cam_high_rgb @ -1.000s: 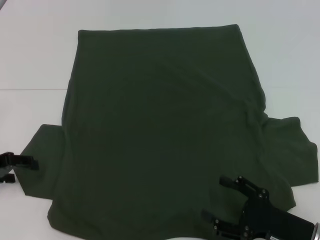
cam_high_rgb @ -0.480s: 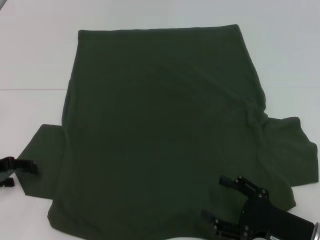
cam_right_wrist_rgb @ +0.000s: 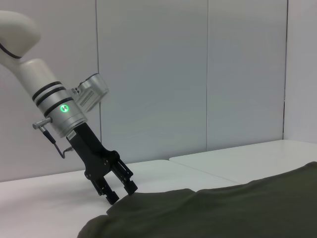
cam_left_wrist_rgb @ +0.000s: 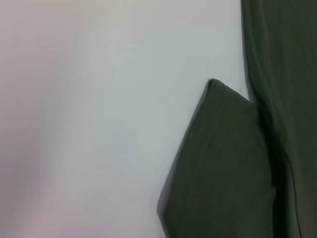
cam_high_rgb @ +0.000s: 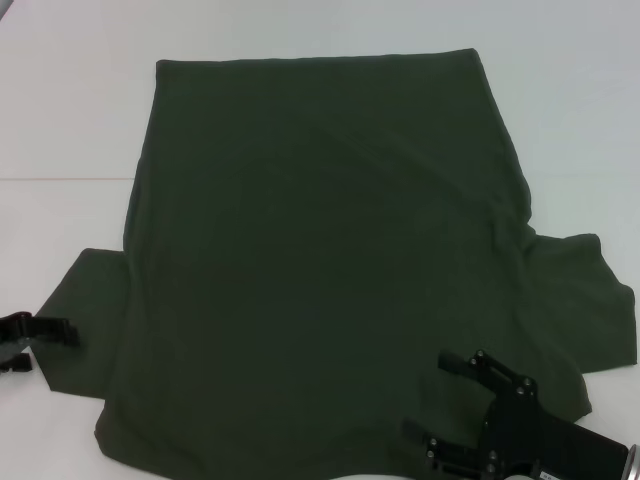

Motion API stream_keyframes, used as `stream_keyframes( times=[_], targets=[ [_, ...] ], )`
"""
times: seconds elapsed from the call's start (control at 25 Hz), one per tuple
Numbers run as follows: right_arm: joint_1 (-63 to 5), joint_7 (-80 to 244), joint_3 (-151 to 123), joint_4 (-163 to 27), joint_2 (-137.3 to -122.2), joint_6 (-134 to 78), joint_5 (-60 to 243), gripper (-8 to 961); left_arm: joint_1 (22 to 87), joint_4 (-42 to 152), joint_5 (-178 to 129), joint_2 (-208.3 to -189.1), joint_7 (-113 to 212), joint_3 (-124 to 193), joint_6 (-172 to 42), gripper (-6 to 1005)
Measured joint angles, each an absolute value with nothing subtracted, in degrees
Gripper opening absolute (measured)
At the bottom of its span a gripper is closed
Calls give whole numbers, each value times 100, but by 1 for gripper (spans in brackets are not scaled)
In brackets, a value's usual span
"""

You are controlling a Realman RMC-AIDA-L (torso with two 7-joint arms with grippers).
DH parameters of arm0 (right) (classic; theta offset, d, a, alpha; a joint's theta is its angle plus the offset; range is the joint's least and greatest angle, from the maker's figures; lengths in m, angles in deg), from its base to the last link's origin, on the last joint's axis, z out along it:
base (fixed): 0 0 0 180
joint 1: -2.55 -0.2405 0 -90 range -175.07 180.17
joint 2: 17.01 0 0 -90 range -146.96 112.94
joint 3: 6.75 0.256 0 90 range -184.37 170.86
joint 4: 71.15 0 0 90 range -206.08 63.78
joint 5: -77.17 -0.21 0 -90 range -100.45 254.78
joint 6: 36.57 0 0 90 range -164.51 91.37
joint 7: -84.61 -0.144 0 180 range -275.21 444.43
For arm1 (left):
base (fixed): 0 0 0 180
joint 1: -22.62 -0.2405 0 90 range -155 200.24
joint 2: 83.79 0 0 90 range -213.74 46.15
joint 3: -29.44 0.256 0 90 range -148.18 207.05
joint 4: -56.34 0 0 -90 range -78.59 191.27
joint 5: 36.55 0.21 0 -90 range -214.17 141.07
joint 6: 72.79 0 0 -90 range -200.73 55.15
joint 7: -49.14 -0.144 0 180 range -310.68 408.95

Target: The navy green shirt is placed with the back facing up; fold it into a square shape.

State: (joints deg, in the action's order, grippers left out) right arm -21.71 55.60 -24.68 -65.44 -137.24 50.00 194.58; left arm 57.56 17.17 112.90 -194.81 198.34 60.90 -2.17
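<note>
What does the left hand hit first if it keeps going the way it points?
Probably the navy green shirt: the left hand angles down, open, at the left sleeve edge, tips just beside it. Whether they already touch the cloth is unclear.

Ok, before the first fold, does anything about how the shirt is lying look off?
Mostly flat, but the navy green shirt lies skewed on the table, and its right sleeve is rumpled at the armpit. The left gripper sits at the left sleeve.
</note>
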Motion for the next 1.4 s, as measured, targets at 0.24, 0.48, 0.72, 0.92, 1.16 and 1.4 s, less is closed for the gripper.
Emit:
stream_keyframes(
  times=[0.24,0.48,0.72,0.92,1.16,1.4],
  targets=[
    [-2171,5560,-2468,-6543,-13730,5000,19459,942,5760,1721,11295,-19489,19834,6090,-222,825],
    [-2179,5560,-2468,-6544,-13733,5000,19459,942,5746,1731,11264,-19494,19835,6089,-224,824],
    [-2180,5560,-2468,-6544,-13733,5000,19459,942,5786,1842,11211,-19500,19771,6064,-229,824],
    [-2180,5560,-2468,-6544,-13734,5000,19458,942,5802,1860,11162,-19516,19768,6064,-223,825],
    [-2180,5560,-2468,-6544,-13733,4998,19458,941,5830,1860,11141,-19556,19749,6067,-220,825],
    [-2180,5560,-2468,-6544,-13733,4999,19459,941,5872,1857,11132,-19571,19718,6072,-219,824]
  ],
)
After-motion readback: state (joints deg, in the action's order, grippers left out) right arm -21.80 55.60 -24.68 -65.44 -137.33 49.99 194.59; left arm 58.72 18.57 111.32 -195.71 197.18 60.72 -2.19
